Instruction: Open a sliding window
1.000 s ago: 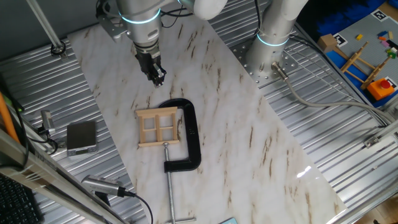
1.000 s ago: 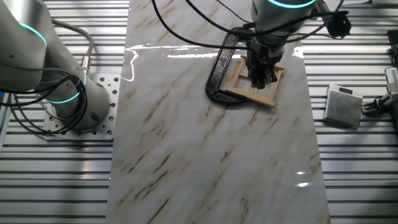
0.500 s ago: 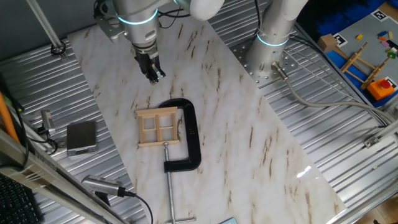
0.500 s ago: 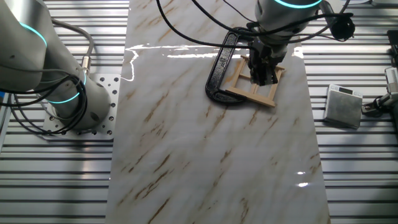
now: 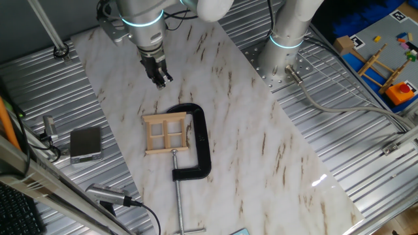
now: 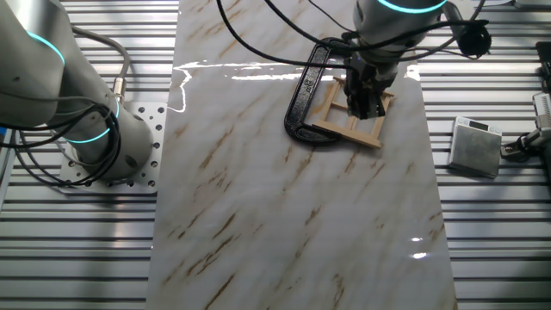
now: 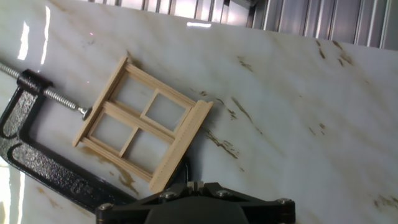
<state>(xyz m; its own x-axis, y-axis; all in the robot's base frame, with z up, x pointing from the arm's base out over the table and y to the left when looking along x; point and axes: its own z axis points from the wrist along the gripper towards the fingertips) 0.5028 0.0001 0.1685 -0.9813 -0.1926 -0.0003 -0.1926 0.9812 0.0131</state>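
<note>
The sliding window [image 5: 167, 134] is a small light-wood frame with four panes, lying flat on the marble table. A black C-clamp [image 5: 202, 145] holds it by its right edge. My gripper [image 5: 161, 79] hangs above the table, a little beyond the window's far edge, and is shut and empty. In the other fixed view the gripper [image 6: 365, 105] stands in front of the window [image 6: 344, 131] and hides part of it. In the hand view the window [image 7: 140, 117] lies up and to the left of my closed fingertips [image 7: 194, 185], apart from them, with the clamp [image 7: 43, 165] at the left.
A grey metal box [image 5: 85, 143] sits on the ribbed surface left of the marble slab; it also shows in the other fixed view [image 6: 476, 146]. A second arm's base [image 5: 287, 46] stands at the slab's far right. Coloured toys [image 5: 392, 65] lie at the far right.
My gripper has stayed where it was. The window and the clamp have not moved.
</note>
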